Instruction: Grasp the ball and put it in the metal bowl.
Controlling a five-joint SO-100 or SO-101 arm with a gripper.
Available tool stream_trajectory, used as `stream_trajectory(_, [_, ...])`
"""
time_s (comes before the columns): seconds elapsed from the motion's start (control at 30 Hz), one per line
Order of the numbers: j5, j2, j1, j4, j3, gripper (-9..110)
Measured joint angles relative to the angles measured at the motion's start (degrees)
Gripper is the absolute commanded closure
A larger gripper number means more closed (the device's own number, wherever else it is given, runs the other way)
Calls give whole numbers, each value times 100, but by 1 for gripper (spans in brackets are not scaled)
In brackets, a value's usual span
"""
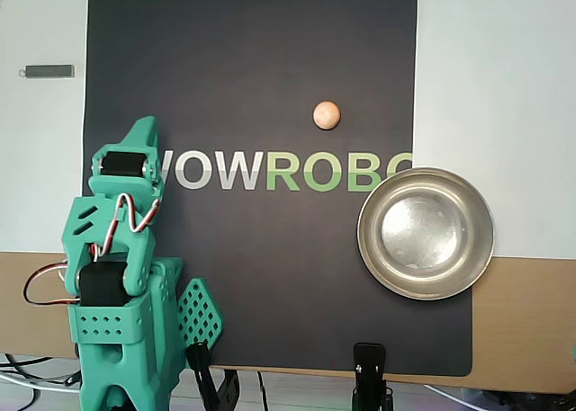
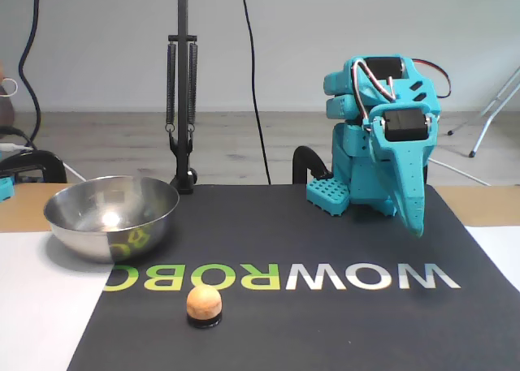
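- The ball (image 1: pixel 327 115) (image 2: pixel 203 303) sits alone on the black mat (image 1: pixel 252 60) (image 2: pixel 325 233), just above the green lettering in the overhead view and just in front of it in the fixed view.
- In the fixed view the ball appears to rest on a small dark base, and nothing touches it.
- The metal bowl (image 1: pixel 426 234) (image 2: pixel 111 216) stands upright and empty near the mat's edge, half on the mat and half on the table (image 1: pixel 513 96). It is lower right of the ball in the overhead view and behind it to the left in the fixed view.
- Ball and bowl are apart, with the letters "ROBO" between them.
- The teal arm (image 1: pixel 121 276) (image 2: pixel 378 140) is folded over its base at the far side of the mat from the bowl.
- Its fingers (image 1: pixel 144 134) (image 2: pixel 415 221) come to a pointed tip that hangs just above the mat beside the "W", pressed together and empty, well apart from the ball.
- A small grey bar (image 1: pixel 48 71) lies on the table left of the mat in the overhead view.
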Motion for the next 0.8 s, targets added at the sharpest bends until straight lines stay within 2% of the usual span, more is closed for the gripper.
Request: stream_trajectory(0.8, [0, 44, 0, 220, 0, 101])
